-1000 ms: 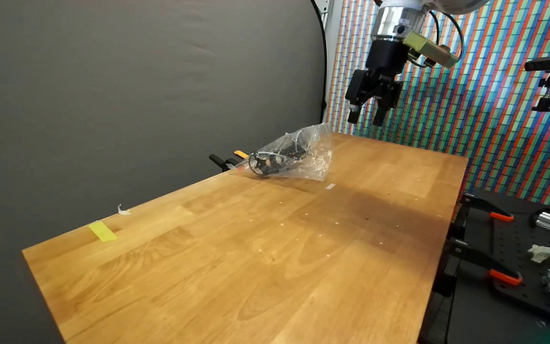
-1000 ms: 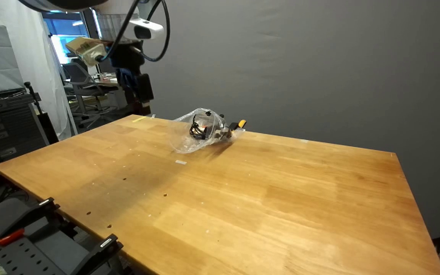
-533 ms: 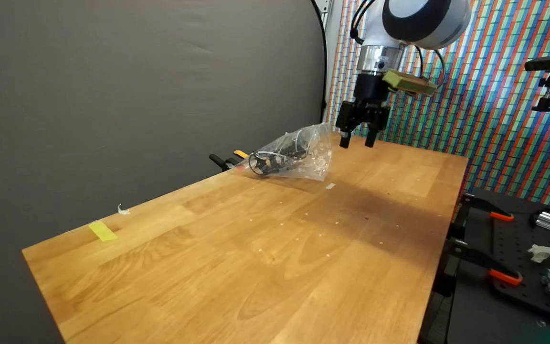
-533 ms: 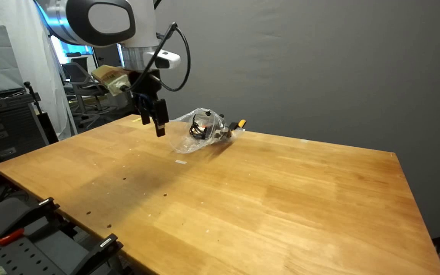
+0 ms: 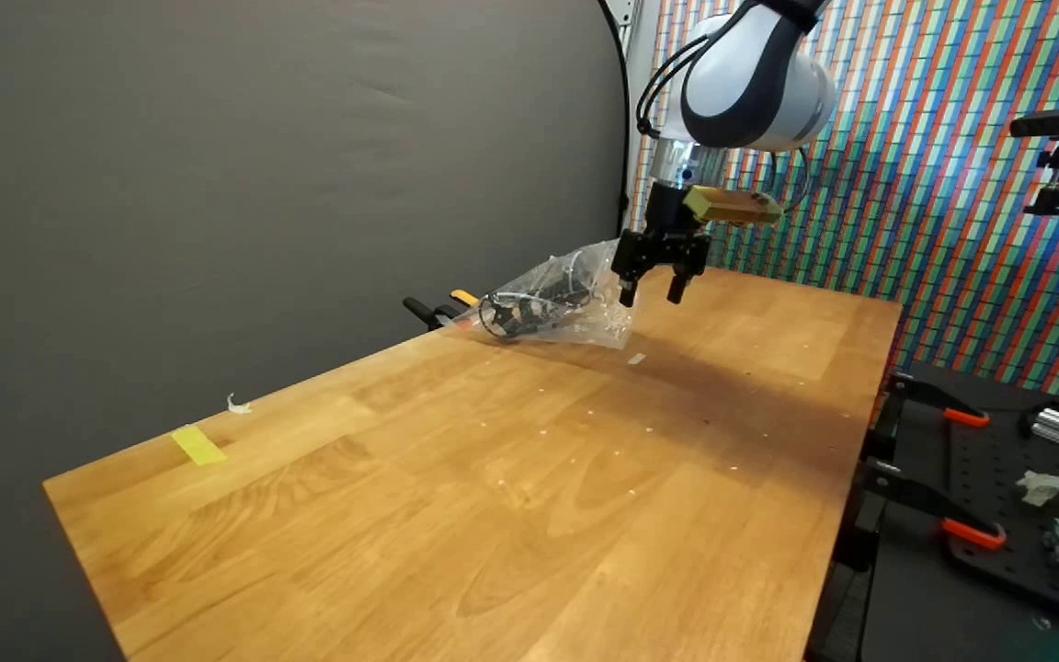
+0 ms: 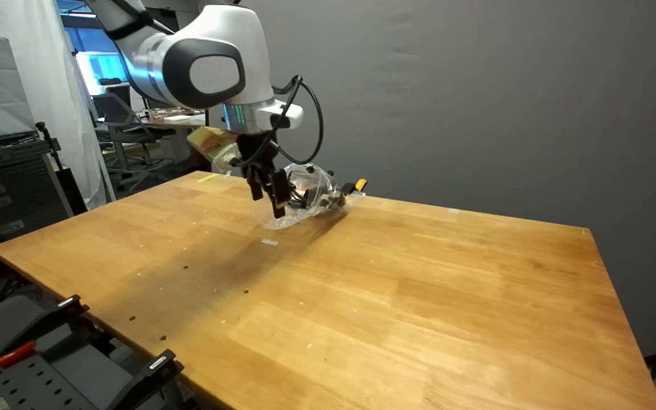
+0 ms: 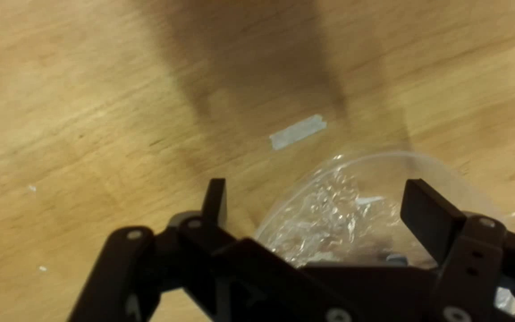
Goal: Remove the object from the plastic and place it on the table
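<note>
The object, a tangle of dark wire (image 5: 516,314) with round loops, lies inside the clear crinkled plastic bag (image 5: 617,322) at the back edge of the wooden table (image 5: 456,515). In an exterior view the wire (image 6: 303,199) is partly behind the gripper, and the bag (image 6: 289,221) widens toward the gripper. My gripper (image 5: 652,298) is open and empty, pointing down at the bag's wide end, above the table. In the wrist view the gripper (image 7: 313,182) has its fingers wide apart over the bag's rounded rim (image 7: 324,214). The wire is mostly hidden there by the gripper body.
A black-and-yellow clamp (image 5: 463,297) sits at the table's back edge beside the bag. A whitish tape strip (image 7: 297,132) lies just in front of the bag. A yellow tape mark (image 5: 198,445) is near the table's corner. Orange-handled clamps (image 5: 966,418) hold the opposite edge.
My gripper has come down and across toward the bag, from high above the table's far end to low by the bag's wide end. It stays open. Bag and wire have not moved.
</note>
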